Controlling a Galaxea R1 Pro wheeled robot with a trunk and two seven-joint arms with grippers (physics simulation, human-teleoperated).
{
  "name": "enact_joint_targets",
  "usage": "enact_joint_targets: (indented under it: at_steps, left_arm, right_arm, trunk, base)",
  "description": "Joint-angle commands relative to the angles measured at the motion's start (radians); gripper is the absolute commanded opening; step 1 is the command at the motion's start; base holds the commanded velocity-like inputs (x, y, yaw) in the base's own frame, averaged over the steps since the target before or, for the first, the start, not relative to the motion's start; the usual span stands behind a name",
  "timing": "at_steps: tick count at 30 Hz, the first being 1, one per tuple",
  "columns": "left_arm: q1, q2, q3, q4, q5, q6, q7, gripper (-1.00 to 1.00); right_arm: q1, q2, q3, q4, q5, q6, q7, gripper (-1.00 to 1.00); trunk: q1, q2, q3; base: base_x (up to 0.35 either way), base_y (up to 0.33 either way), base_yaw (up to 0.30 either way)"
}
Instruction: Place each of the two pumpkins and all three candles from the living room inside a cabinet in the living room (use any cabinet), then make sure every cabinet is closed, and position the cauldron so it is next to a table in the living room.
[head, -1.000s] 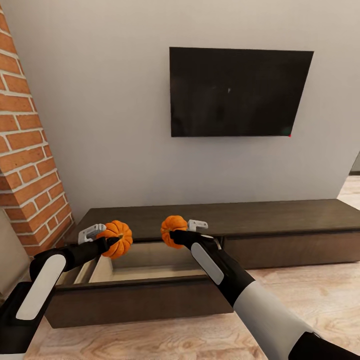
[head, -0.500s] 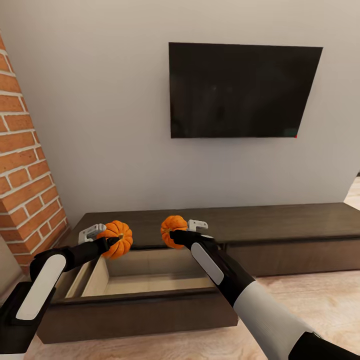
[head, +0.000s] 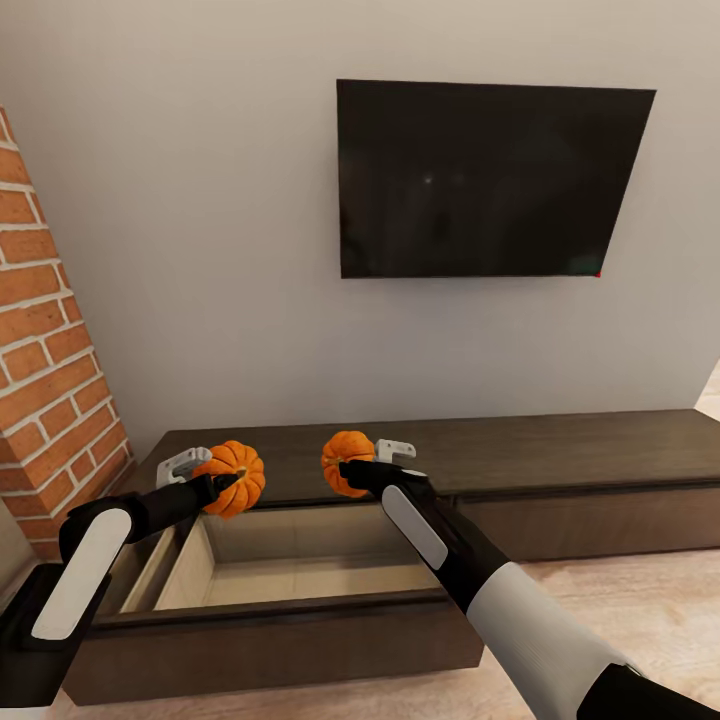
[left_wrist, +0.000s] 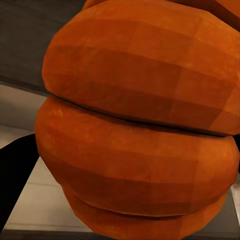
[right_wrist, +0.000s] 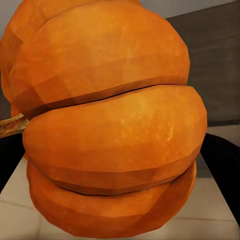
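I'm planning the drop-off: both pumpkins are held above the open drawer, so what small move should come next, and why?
Probably lower both arms into the open drawer before releasing. The left gripper holds one pumpkin and the right gripper the other pumpkin, both near the drawer's back edge.

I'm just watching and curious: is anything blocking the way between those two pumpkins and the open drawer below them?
Nothing visible does. The left pumpkin and the right pumpkin are each held above the rear edge of the open drawer of the cabinet. The part of the drawer's pale inside that shows looks bare, though the arms hide some of it.
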Motion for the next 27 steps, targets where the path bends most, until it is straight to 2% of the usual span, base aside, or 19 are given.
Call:
enact_joint_targets:
  at_steps: [1,27]
  left_arm:
    - [-0.001,0.001,-0.001,-0.001,0.011,0.001,0.011,-1.0]
    - [0.0,0.001,-0.001,-0.001,0.011,0.001,0.009,-1.0]
  right_arm:
    - [-0.001,0.0,0.002,-0.001,-0.008,0.001,-0.009,-1.0]
    - [-0.001,0.0,0.002,-0.001,-0.008,0.001,-0.009,-1.0]
  trunk:
    - [0.0,-0.001,-0.001]
    - [0.099,-0.183,-0.083]
  base:
    - [0.002,0.0,0.0]
    - [0.0,0.0,0.0]
